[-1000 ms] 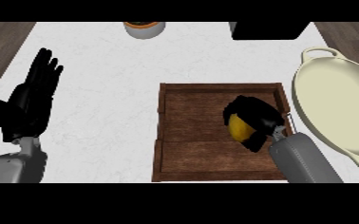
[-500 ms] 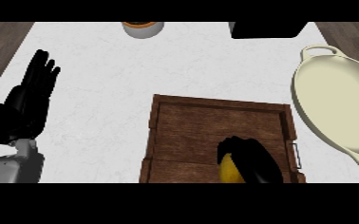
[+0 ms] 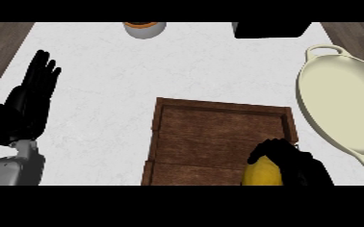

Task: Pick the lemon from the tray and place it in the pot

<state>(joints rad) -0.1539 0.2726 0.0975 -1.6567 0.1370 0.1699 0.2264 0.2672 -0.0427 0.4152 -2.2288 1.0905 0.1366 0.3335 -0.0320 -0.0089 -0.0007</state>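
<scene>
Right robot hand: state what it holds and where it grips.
The right robot hand holds the lemon, fingers curled over its upper right side, above the tray. The left robot hand rests open, holding nothing.

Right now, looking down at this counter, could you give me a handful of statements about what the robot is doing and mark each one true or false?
1. The right hand is curled round the lemon. True.
2. The lemon already lies inside the pot. False: it is held in the right hand over the wooden tray, and the cream pot shows nothing inside.
3. The left hand is open, fingers up, at the view's left edge. True.
4. The pot stands left of the tray. False: it stands to the tray's right.
5. The left hand is holding the orange-topped container. False: that container stands alone at the counter's far edge.
</scene>
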